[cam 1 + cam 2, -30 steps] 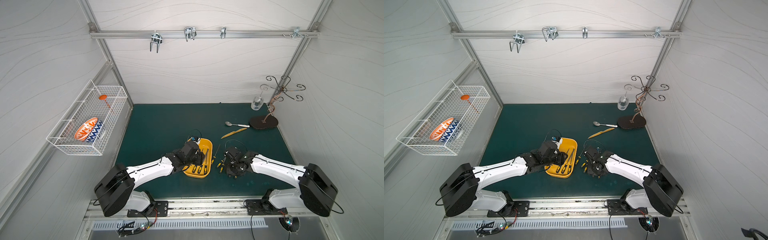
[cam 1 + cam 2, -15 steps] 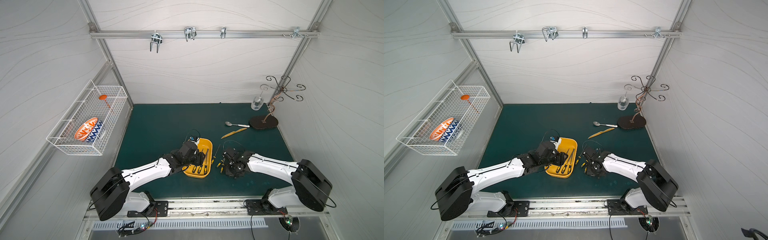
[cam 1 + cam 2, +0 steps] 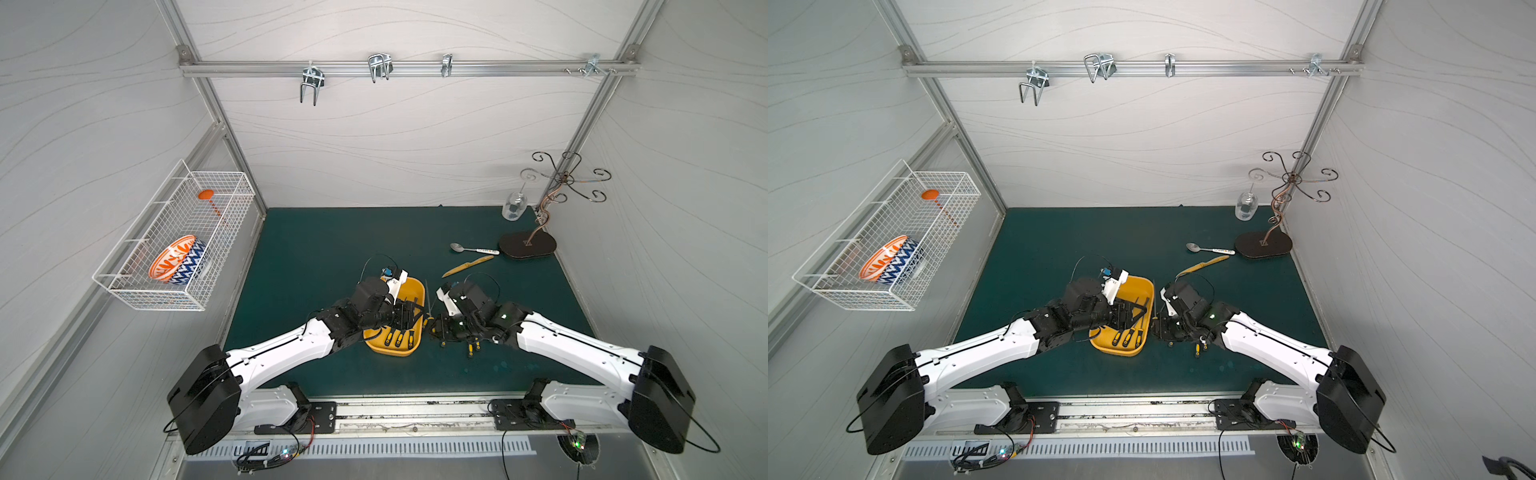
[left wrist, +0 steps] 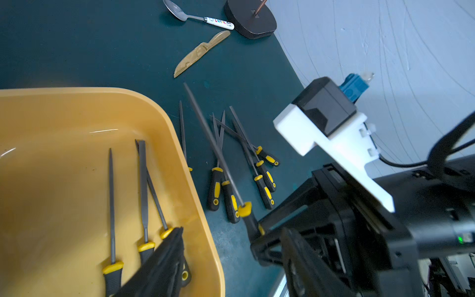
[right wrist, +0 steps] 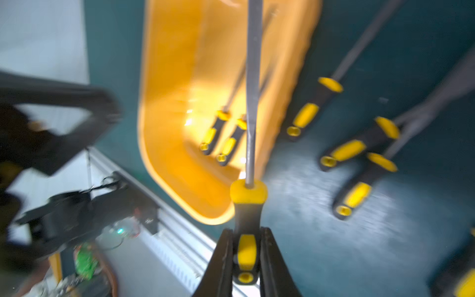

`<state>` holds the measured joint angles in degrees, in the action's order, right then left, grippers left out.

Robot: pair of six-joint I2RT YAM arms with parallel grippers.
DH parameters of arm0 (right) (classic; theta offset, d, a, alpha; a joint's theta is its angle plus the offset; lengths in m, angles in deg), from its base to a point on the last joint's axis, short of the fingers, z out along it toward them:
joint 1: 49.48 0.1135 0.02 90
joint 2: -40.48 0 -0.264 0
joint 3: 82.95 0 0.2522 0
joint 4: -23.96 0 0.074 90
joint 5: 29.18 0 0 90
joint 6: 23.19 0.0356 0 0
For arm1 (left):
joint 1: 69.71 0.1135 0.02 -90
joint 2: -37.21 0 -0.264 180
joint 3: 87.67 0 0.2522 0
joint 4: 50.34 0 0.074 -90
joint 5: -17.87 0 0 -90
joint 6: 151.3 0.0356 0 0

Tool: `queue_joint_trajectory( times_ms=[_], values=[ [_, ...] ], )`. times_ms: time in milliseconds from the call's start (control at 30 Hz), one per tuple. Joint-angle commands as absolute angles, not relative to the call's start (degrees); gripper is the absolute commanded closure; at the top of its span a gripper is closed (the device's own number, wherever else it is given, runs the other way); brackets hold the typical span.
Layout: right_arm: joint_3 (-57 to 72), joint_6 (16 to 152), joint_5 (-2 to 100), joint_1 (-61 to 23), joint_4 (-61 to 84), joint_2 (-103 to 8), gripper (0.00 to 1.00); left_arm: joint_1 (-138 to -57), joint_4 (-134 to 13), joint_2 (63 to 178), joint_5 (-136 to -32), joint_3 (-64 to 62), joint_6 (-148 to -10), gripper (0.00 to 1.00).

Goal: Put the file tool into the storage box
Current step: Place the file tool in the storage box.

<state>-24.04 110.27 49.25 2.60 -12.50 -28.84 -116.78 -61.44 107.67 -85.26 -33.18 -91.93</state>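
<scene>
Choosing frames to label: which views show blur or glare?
Right wrist view: motion blur smears the loose files and yellow box, glare inside it; the held file in the right tool is clearest. Left wrist view: mostly sharp, that file slightly smeared. Both top views: sharp, evenly lit.

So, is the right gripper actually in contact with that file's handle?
Touching. The right wrist view shows the right gripper with both jaws pressed against the black-and-yellow handle of the file, with no gap on either side.
</scene>
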Motion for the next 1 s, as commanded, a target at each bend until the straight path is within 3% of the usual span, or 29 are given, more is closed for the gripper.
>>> queue_joint_trajectory(
  times_ms=[0, 167, 233, 333, 500, 567, 667, 733, 967],
  values=[
    [-19.3, 107.9, 46.2, 5.0, -10.0, -31.3, 0.92, -117.0, -58.2, 107.2, -87.1, -30.4, -91.8, 0.35],
    [-15.7, 107.8, 45.8, 5.6, -9.7, -32.4, 0.92, -117.1, -58.8, 107.8, -86.5, -30.8, -91.6, 0.37],
    [-15.0, 107.8, 46.1, 5.6, -9.8, -32.1, 0.91, -117.1, -59.4, 107.8, -86.0, -30.8, -91.2, 0.45],
    [-14.3, 107.4, 47.1, 5.6, -10.7, -31.5, 0.91, -117.1, -59.5, 107.5, -85.7, -31.3, -90.9, 0.69],
    [-14.6, 107.5, 48.3, 5.6, -11.2, -30.8, 0.91, -117.1, -58.7, 107.6, -86.0, -31.9, -91.2, 1.0],
    [-14.7, 107.4, 48.4, 5.6, -11.6, -30.7, 0.88, -117.1, -59.0, 107.8, -85.7, -32.0, -91.2, 1.0],
    [-14.8, 108.0, 50.4, 5.6, -13.0, -30.3, 0.64, -117.1, -60.9, 108.3, -82.8, -32.2, -90.2, 1.0],
    [-15.1, 108.7, 53.0, 5.5, -14.3, -29.6, 0.54, -117.1, -63.0, 109.5, -79.8, -31.8, -88.7, 1.0],
    [-18.4, 109.2, 56.7, 5.1, -15.0, -26.5, 0.51, -117.2, -67.3, 118.0, -74.8, -28.7, -85.0, 1.0]
  ],
)
